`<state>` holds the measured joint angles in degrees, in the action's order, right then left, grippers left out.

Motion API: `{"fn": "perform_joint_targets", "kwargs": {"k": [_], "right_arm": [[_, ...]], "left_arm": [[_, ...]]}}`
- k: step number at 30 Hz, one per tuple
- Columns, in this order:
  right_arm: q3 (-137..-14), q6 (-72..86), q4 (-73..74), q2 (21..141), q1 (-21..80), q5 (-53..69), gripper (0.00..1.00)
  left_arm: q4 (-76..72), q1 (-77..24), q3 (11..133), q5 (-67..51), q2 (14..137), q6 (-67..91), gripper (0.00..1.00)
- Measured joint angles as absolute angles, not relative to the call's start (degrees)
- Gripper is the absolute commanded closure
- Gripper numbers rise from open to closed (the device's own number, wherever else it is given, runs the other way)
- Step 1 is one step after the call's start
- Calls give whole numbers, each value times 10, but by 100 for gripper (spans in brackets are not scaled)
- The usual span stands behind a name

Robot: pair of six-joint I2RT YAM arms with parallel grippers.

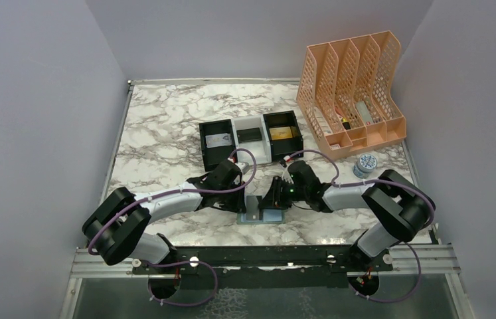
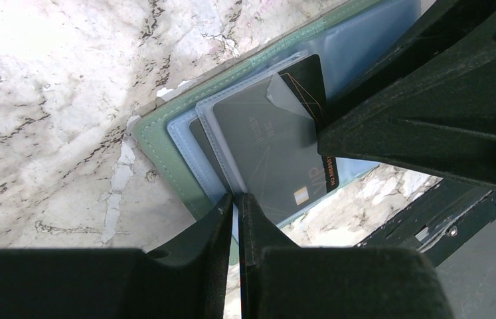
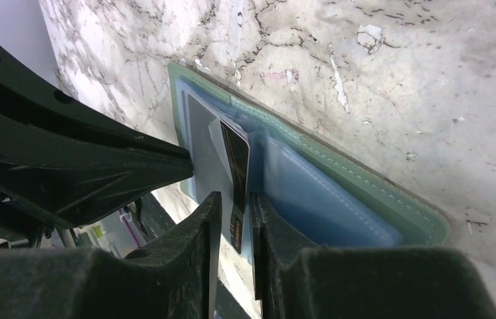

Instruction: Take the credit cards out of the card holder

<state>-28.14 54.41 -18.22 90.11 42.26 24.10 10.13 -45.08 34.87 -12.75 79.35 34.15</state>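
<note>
The sage-green card holder (image 1: 255,220) lies open on the marble near the table's front edge, its pale blue pockets facing up. Seen from the left wrist, my left gripper (image 2: 236,197) is shut on the near edge of the card holder (image 2: 165,141). A dark credit card (image 2: 278,143) sticks partway out of a pocket. In the right wrist view that credit card (image 3: 236,159) stands edge-on between the fingers of my right gripper (image 3: 232,197). The fingers are slightly open, with a small gap beside the card. The green rim of the card holder (image 3: 391,203) runs off to the right.
A black-and-white three-compartment tray (image 1: 250,126) with cards in it sits behind the grippers. At the back right stands a peach file organiser (image 1: 351,93), with a small round tin (image 1: 364,164) in front of it. Grey walls close in both sides.
</note>
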Motion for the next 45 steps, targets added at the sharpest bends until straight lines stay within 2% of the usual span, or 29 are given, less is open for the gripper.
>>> {"fn": "perform_joint_targets", "kwargs": {"k": [3,5,15,20,22,30,37,45], "right_arm": [[-281,544,-187,908,423,243,93],[-281,544,-187,909,423,243,96],[-280,528,-168,881,409,239,96],[-279,500,-170,882,374,291,96],[-280,489,-169,888,363,304,96],[-279,480,-169,901,362,321,96],[-272,488,-180,901,362,321,96],[-257,502,-199,900,362,321,93]], "left_arm": [[102,-451,349,-128,794,341,89],[101,-451,349,-127,795,341,90],[102,-451,349,-119,794,341,97],[104,-451,351,-112,794,341,97],[105,-452,352,-110,794,341,94],[122,-455,352,-95,774,342,67],[89,-461,352,-95,732,363,63],[20,-502,369,-110,809,404,65]]}}
